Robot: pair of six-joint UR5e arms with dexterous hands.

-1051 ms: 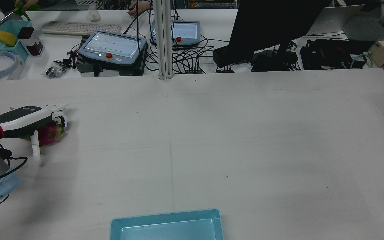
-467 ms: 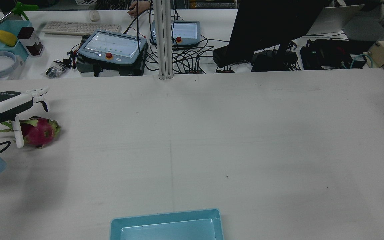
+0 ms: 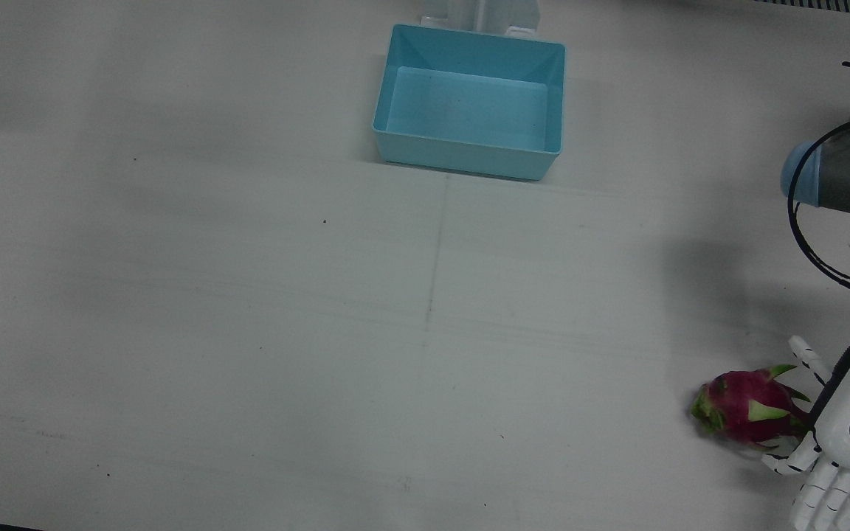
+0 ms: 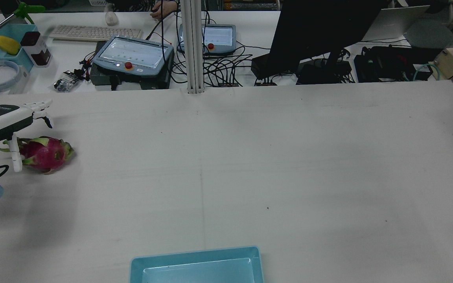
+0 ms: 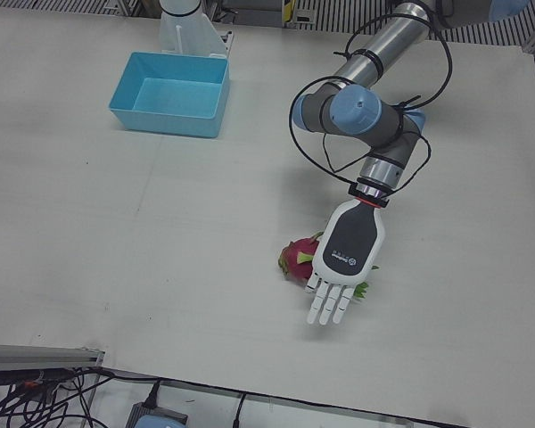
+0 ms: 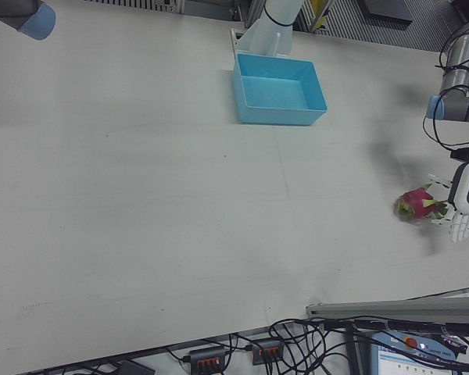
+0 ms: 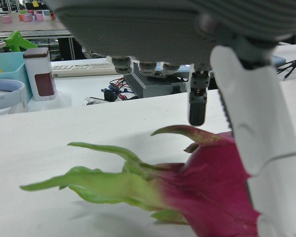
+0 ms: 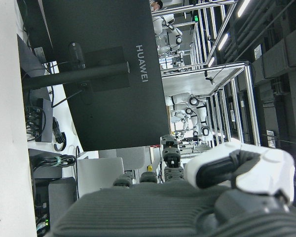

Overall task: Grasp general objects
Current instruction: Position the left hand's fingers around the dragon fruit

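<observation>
Hovering steeply tilted at the far left of the table in the rear view, the left hand (image 4: 4,118) sits above the stem end of the dragon fruit (image 4: 45,153), fingers spread wide and holding nothing. Its thumb hangs down on the near side of the fruit, while the other fingers (image 5: 330,303) reach straight out over the top without closing. The left hand view shows one fingertip just above a leaf tip and the thumb in front of the red skin; I cannot tell whether either touches.

Everything turns on the fruit's lie: it rests on its side on the table (image 4: 226,165), long axis roughly left to right in the rear view, green stem leaves pointing left under the palm and the rounded body poking out to the right. So the fruit's bulk lies ahead of the palm and below it; as I judge it, the hand would need to shift right and drop before curling. That hand is by far the nearer; the right hand shows only in its own camera, fingers open, well away from the fruit.

Magenta, waxy-looking skin carries stiff green-tipped scales that could snag a finger, and the egg shape may roll.

Right of it, toward the middle, the table lies bare; the blue bin (image 4: 197,267), hard-walled and empty, stands at the near edge.
</observation>
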